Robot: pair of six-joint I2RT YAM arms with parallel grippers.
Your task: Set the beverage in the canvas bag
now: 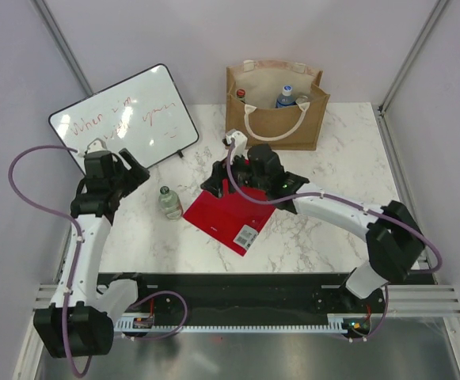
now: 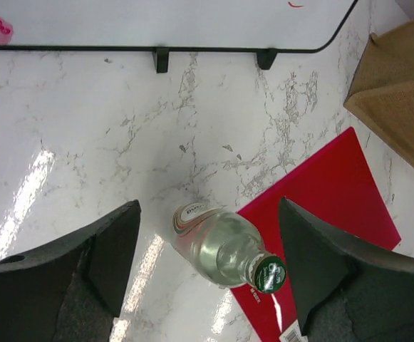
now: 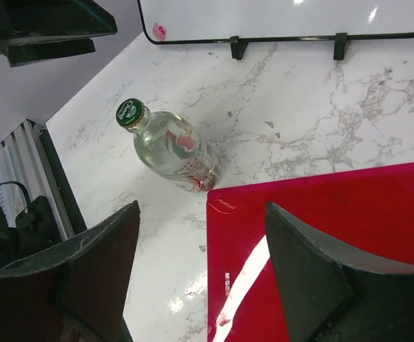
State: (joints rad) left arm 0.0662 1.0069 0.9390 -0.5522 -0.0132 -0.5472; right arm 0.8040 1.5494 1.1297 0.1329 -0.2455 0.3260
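A small clear glass bottle with a green cap [image 1: 169,202] stands upright on the marble table, left of a red folder [image 1: 231,214]. It shows in the left wrist view [image 2: 221,248] and the right wrist view [image 3: 171,148]. My left gripper [image 1: 131,176] is open and hovers above and left of the bottle, which lies between its fingers [image 2: 207,274] in the wrist view. My right gripper [image 1: 228,184] is open and empty over the folder's upper part [image 3: 203,274]. The tan canvas bag [image 1: 277,107] stands at the back with white handles and holds several bottles and cans.
A whiteboard [image 1: 125,119] leans at the back left on small black feet. The red folder [image 3: 335,249] lies flat in the middle with a barcode label at its near corner. Grey walls close in the left, right and back sides.
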